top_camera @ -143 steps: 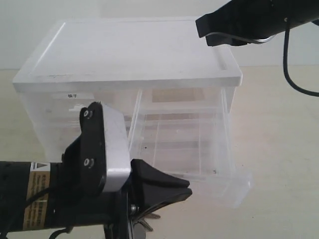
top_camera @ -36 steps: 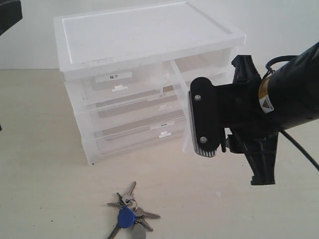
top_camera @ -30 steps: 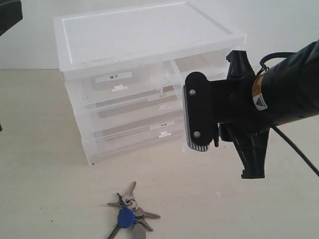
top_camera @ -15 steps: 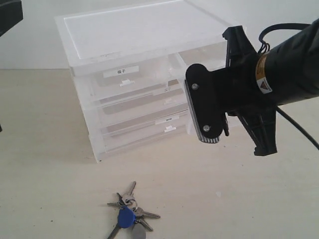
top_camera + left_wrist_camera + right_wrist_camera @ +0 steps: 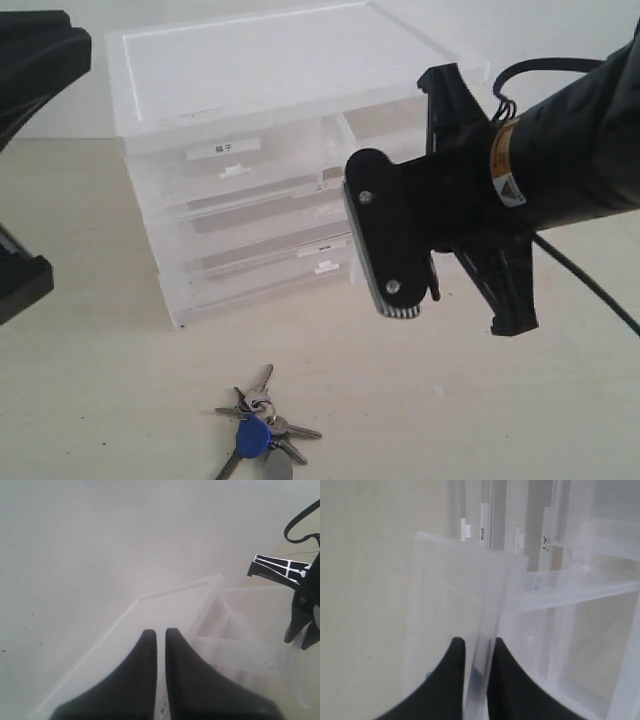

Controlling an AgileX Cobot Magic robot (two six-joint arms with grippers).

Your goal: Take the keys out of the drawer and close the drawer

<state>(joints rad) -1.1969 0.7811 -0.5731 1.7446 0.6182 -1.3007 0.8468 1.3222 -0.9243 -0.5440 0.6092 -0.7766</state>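
The keys [image 5: 258, 426], silver with a round blue fob, lie on the table in front of the cabinet, apart from both grippers. The drawer [image 5: 385, 118] stands pulled out at the cabinet's upper right, mostly hidden behind my right arm. In the right wrist view my right gripper [image 5: 476, 645] straddles the drawer's translucent front wall [image 5: 470, 580], its black fingers closed on it. In the exterior view that gripper [image 5: 510, 312] points left and down. My left gripper [image 5: 161, 632] hovers to the left of the cabinet, shut with nothing between its fingers.
The translucent cabinet [image 5: 260, 60] holds a half-width drawer with a dark-printed label [image 5: 225, 150] and two full-width drawers [image 5: 262, 215] beneath. My left arm [image 5: 35, 60] fills the exterior view's left edge. The right wrist camera plate [image 5: 388, 240] blocks the drawer's front.
My right arm has shifted down with the drawer's front. The left arm now shows larger at the left edge. The keys have not moved.
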